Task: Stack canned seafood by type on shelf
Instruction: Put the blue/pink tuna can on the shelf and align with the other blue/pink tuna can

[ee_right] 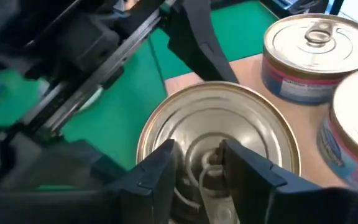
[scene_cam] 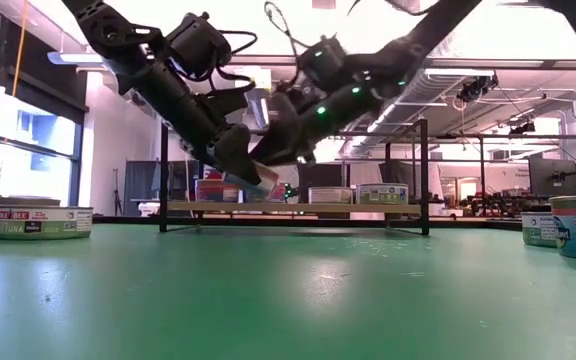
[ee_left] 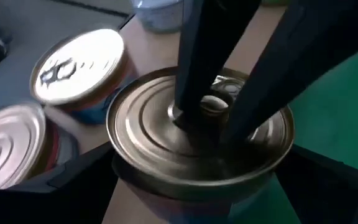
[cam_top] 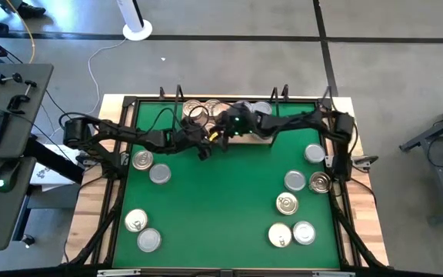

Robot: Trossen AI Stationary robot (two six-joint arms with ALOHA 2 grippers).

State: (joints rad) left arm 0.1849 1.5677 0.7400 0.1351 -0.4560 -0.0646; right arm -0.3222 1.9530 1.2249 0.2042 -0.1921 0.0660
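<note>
A gold-lidded can (ee_left: pixel 148 137) with a pull tab is at the near edge of the tan wooden shelf (cam_top: pixel 261 139), at the table's far middle. My left gripper (cam_top: pixel 204 148) is shut on it. My right gripper (cam_top: pixel 225 129) reaches down onto its lid (ee_right: pixel 253 124). In the low view the can (scene_cam: pixel 258 186) is tilted, a little above the shelf board (scene_cam: pixel 368 207). Other cans stand on the shelf: two silver-lidded ones (ee_right: pixel 316 50) and some gold-lidded ones. My left gripper holds the can by its side wall (ee_left: pixel 126 180), one finger (ee_left: pixel 67 183) on each side of the round body, coming from the table's left. The can is tilted, just above the shelf's near edge. My right gripper has its two fingers (ee_right: pixel 163 171) on either side of the pull tab (ee_right: pixel 209 163) at the lid's middle, slanting down from the right. The tab lies in the narrow gap between them.
Several cans lie loose on the green mat (cam_top: pixel 221 200): a few at the left (cam_top: pixel 142 159) and near left (cam_top: pixel 149 240), several at the right (cam_top: pixel 295 181) and near right (cam_top: pixel 304 232). The mat's middle is bare. Black shelf uprights (scene_cam: pixel 424 175) stand at the board's ends.
</note>
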